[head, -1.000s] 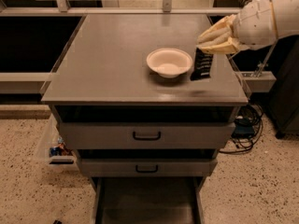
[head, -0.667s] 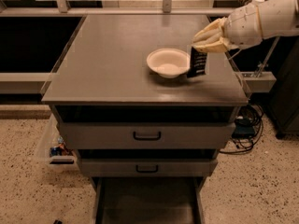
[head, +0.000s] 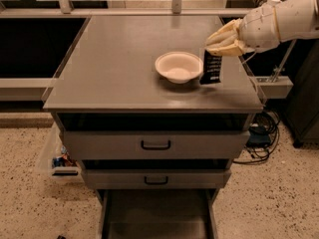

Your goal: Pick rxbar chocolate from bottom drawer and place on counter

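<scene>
My gripper (head: pixel 218 48) reaches in from the upper right and is opening at the top end of the rxbar chocolate (head: pixel 211 68), a small flat black bar with white print. The bar hangs upright, its lower end at or just above the counter (head: pixel 114 68), right beside the white bowl (head: pixel 178 66). The bottom drawer (head: pixel 155 215) stands pulled open at the bottom of the cabinet, and its dark floor shows nothing on it.
Two grey-fronted drawers with black handles (head: pixel 155 145) sit shut above the open one. A small clear bin with items (head: pixel 59 158) stands on the floor left of the cabinet. Cables (head: pixel 259 133) lie on the floor to the right.
My gripper has moved left and slightly down with the bar, bringing it closer to the bowl and the counter top.
</scene>
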Robot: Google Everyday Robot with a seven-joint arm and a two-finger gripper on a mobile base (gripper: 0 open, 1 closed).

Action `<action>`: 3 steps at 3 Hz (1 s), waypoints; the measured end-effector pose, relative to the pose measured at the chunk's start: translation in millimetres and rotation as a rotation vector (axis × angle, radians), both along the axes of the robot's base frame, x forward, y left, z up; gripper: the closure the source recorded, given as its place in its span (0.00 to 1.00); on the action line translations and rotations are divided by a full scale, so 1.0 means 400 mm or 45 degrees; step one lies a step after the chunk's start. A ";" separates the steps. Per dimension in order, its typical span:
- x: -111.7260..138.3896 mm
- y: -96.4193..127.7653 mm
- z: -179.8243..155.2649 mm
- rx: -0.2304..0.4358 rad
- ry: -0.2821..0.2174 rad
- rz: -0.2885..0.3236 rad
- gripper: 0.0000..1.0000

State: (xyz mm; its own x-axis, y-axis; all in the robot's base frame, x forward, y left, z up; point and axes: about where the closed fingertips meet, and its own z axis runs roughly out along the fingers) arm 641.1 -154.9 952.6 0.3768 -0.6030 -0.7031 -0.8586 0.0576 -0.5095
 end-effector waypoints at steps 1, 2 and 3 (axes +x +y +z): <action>0.000 0.000 0.000 0.000 0.000 0.000 0.58; 0.027 -0.050 -0.009 -0.043 0.010 -0.054 0.35; 0.041 -0.077 -0.011 -0.064 0.012 -0.083 0.12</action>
